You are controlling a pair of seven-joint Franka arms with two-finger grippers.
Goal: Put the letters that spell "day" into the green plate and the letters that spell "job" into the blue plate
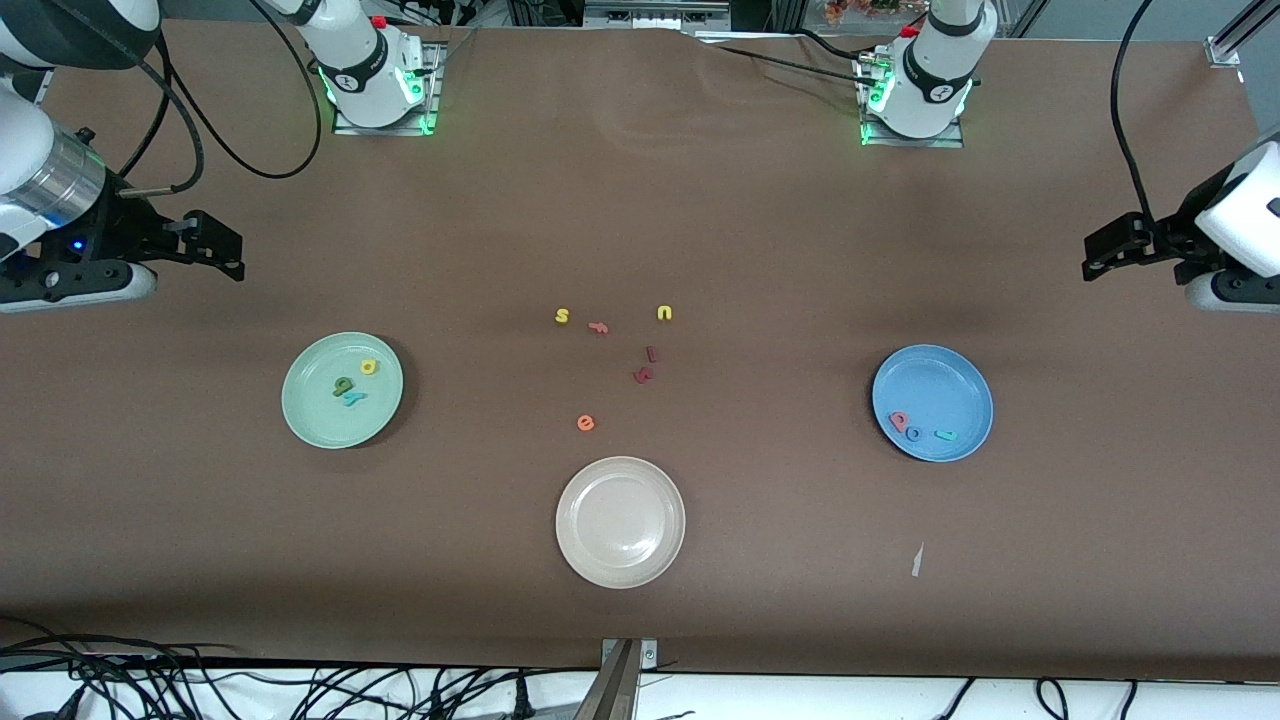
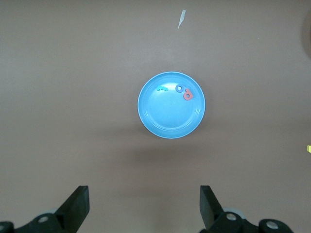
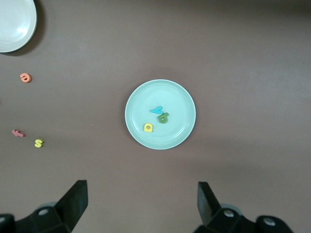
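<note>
A brown tabletop (image 1: pixel 700 220) carries three plates and scattered foam letters. The left gripper (image 1: pixel 1100 262) and right gripper (image 1: pixel 222 250) hang at the table's ends, jaws wide open and empty. The yellow a (image 1: pixel 369 367), olive d (image 1: pixel 343 386) and teal y (image 1: pixel 354 398) lie in the green plate (image 1: pixel 310 410); the pink-red b (image 1: pixel 899 421), blue o (image 1: pixel 914 434) and teal j (image 1: pixel 945 435) lie in the blue plate (image 1: pixel 950 385).

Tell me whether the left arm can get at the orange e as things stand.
Probably yes. The left gripper hangs open at its own end of the table, and the orange e lies alone on bare table, apart from the beige plate. Reach is uncertain.
</note>
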